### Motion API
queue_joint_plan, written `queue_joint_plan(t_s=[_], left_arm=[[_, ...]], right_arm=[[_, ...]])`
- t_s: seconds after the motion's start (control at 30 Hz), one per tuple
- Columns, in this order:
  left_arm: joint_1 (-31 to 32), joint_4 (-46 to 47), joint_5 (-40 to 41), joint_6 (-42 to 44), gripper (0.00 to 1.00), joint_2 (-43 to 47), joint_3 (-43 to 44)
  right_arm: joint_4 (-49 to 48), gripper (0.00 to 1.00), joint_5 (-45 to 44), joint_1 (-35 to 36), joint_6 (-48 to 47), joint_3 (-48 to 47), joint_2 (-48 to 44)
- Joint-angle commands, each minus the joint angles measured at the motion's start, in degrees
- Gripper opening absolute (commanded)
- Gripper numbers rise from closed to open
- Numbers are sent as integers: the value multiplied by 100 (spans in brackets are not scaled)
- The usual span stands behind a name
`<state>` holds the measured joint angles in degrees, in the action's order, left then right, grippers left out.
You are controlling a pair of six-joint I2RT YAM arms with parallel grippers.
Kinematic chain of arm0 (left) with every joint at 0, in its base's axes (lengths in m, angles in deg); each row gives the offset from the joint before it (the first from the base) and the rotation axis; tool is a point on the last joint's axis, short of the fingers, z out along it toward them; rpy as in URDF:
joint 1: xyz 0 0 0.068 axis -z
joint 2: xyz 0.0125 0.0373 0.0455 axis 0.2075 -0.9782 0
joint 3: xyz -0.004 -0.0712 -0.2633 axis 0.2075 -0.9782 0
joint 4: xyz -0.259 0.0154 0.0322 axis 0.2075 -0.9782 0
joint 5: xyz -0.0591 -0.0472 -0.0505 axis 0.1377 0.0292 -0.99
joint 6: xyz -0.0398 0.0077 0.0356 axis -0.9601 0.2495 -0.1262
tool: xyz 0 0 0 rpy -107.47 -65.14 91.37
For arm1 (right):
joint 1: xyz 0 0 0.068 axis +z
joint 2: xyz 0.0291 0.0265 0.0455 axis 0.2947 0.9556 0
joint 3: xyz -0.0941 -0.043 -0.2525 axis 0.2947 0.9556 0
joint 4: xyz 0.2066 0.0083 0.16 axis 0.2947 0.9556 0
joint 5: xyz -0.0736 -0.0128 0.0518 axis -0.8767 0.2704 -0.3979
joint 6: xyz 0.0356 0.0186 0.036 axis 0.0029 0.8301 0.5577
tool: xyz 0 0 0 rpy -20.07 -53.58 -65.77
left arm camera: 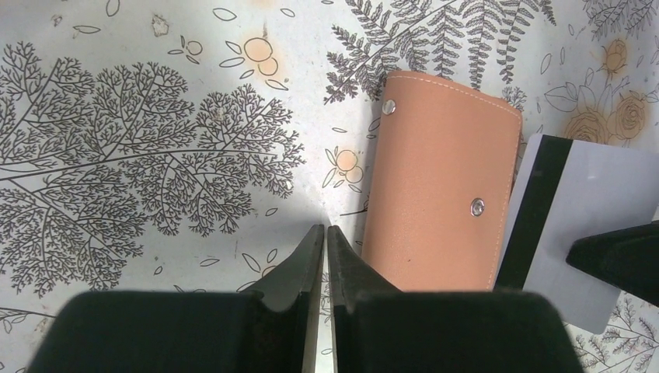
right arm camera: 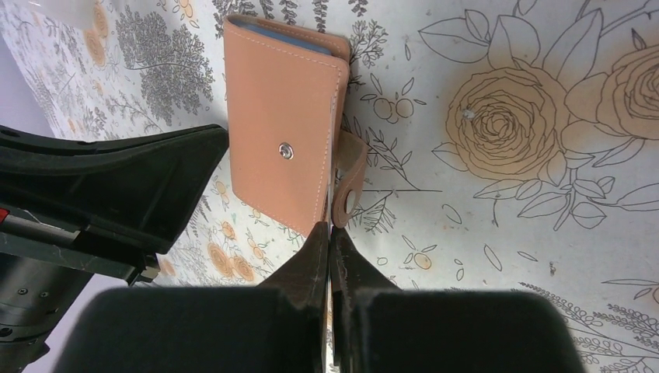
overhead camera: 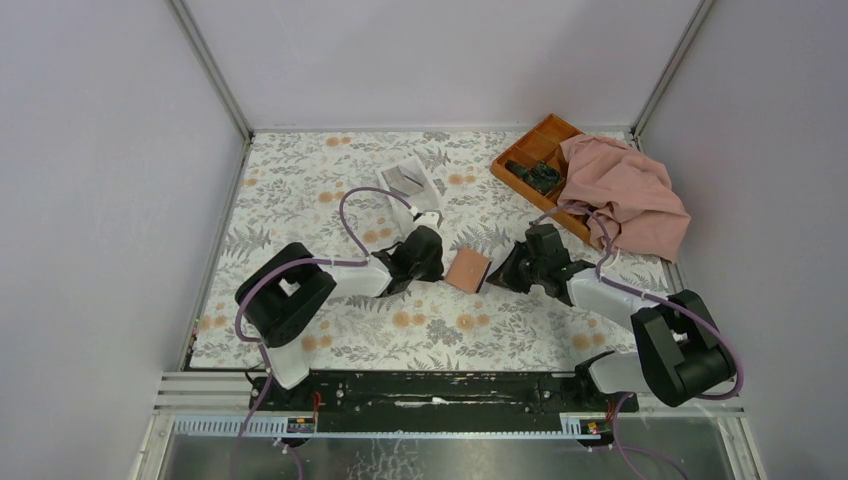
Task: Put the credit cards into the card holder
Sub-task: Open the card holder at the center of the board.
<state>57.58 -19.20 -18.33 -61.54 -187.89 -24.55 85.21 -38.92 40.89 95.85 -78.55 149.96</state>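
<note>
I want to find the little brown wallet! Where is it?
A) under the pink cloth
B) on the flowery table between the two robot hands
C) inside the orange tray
B: the top view shows the card holder lying flat on the table, with the left gripper on one side and the right gripper on the other.
</note>
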Motion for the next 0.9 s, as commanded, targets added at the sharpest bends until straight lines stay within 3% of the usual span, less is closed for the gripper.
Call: queue_joint_plan(t_s=[0.0,0.87], left_arm=[[54,-170,-13,42,11,-154,-223],[71,-159,5,11,9,-177,-310]], right_arm=[[-533,0,176,-69,293,183,-160],[-1201,0,443,-226,628,612,-349]])
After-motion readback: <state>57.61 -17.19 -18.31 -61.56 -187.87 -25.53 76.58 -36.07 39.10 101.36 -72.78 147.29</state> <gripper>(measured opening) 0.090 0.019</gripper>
